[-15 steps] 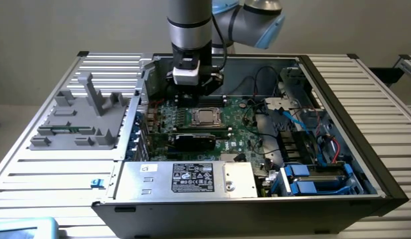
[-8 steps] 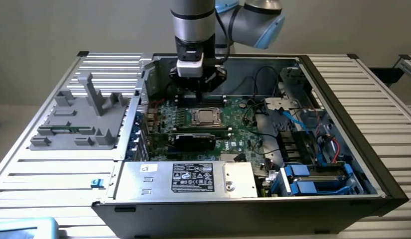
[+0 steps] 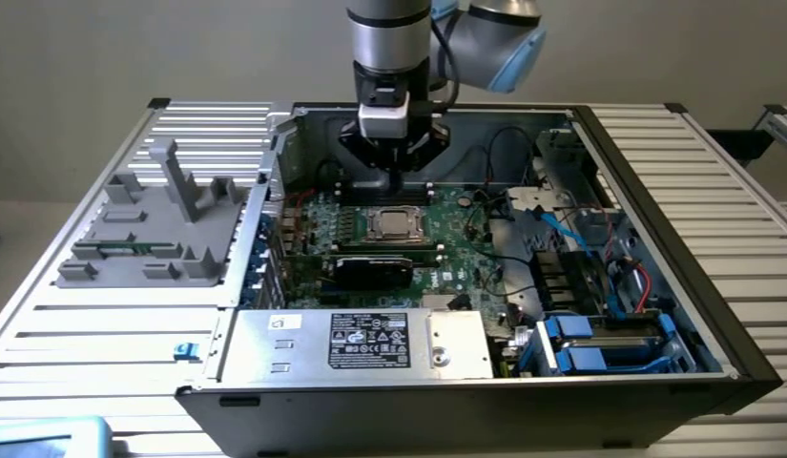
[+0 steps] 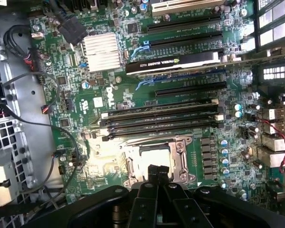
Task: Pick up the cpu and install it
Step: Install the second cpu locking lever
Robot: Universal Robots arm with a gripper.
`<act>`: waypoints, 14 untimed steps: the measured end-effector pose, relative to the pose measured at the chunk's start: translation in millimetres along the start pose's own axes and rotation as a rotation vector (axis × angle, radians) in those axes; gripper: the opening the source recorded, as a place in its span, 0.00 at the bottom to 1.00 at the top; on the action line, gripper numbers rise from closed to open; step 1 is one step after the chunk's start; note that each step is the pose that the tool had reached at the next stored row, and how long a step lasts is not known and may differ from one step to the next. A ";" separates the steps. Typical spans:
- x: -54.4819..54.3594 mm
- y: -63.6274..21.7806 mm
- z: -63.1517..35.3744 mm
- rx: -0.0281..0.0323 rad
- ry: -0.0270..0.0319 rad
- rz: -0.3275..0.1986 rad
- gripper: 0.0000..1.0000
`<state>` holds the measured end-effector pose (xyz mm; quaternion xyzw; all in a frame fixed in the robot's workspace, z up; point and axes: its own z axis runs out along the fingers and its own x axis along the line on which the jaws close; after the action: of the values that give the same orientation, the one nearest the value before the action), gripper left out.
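The cpu [image 3: 393, 224], a shiny silver square, lies flat inside the metal-framed socket [image 3: 367, 225] on the green motherboard in the open computer case. In the wrist view the cpu [image 4: 154, 153] shows as a bright patch in the socket frame [image 4: 180, 156], partly covered by the fingertips. My gripper [image 3: 390, 184] hangs just above and behind the socket, pointing straight down. Its black fingers [image 4: 152, 172] are pressed together, shut, and I see nothing between them.
A black graphics card [image 3: 374, 267] [image 4: 173, 64] and memory sticks [image 4: 156, 118] sit close beside the socket. A silver power supply [image 3: 355, 343] fills the case's near side. Cables and blue drive bays [image 3: 597, 339] crowd the exterior view's right. A grey fixture [image 3: 152, 229] stands outside on the left.
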<state>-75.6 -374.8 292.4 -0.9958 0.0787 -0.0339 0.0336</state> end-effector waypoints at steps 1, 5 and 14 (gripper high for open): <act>1.1 -1.1 -0.5 -0.0001 0.0000 0.000 0.11; 3.4 -4.7 -1.0 -0.0003 0.0002 0.001 0.11; 3.4 -5.4 -1.0 0.0013 -0.0001 0.000 0.11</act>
<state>-71.5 -370.0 294.0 -0.9957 0.0788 -0.0339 0.0343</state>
